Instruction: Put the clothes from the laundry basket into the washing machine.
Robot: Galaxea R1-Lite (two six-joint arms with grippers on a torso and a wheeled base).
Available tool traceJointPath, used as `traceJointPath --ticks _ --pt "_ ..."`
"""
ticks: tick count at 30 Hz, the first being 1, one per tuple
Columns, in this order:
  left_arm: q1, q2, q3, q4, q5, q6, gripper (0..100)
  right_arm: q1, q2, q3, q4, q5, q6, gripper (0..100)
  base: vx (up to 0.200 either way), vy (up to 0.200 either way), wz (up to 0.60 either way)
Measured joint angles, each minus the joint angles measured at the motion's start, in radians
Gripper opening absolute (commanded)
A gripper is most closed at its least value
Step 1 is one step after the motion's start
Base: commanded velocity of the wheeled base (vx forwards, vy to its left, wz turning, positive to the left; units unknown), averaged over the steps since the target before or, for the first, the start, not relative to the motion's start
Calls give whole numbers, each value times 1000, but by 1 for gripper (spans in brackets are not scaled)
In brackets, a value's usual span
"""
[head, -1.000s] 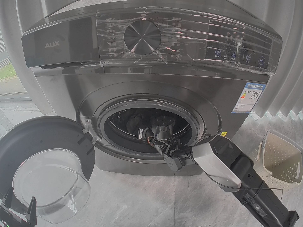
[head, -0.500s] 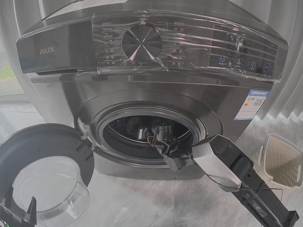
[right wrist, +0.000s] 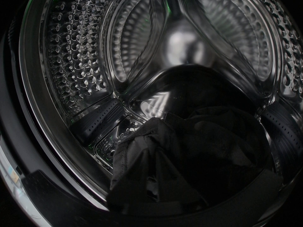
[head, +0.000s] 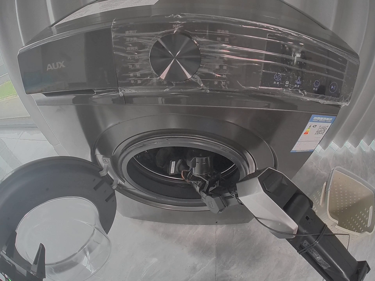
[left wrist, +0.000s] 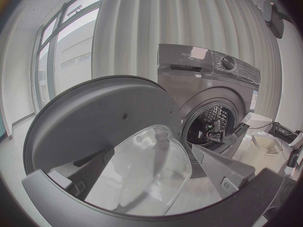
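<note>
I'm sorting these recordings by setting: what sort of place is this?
Probably an indoor laundry corner: a front-loading washing machine with its door open, a laundry basket on the floor, curtains behind.

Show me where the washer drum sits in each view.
Head view: drum low centre, inside the opening's rim, behind the right arm.
Left wrist view: drum beyond the open door, inside that rim.
Right wrist view: drum surrounds the dark clothes.
Shared landmark: that rim.

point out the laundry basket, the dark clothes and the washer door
laundry basket [head: 349, 200]: head view, its perforated inner wall
dark clothes [right wrist: 202, 142]: right wrist view, middle of the heap
washer door [head: 54, 176]: head view, dark frame above the glass
</note>
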Motion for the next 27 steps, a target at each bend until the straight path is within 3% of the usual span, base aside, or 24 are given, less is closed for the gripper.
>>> traceJointPath --ticks 7,12,27 --pt "0 0 0 0 0 0 100 0 -4 0 -11 -3 3 100 0 0 0" --pt "0 0 0 0 0 0 100 2 -15 0 -18 -30 2 100 0 0 0" --pt "0 0 0 0 0 0 100 24 -22 1 -59 -34 1 100 0 0 0"
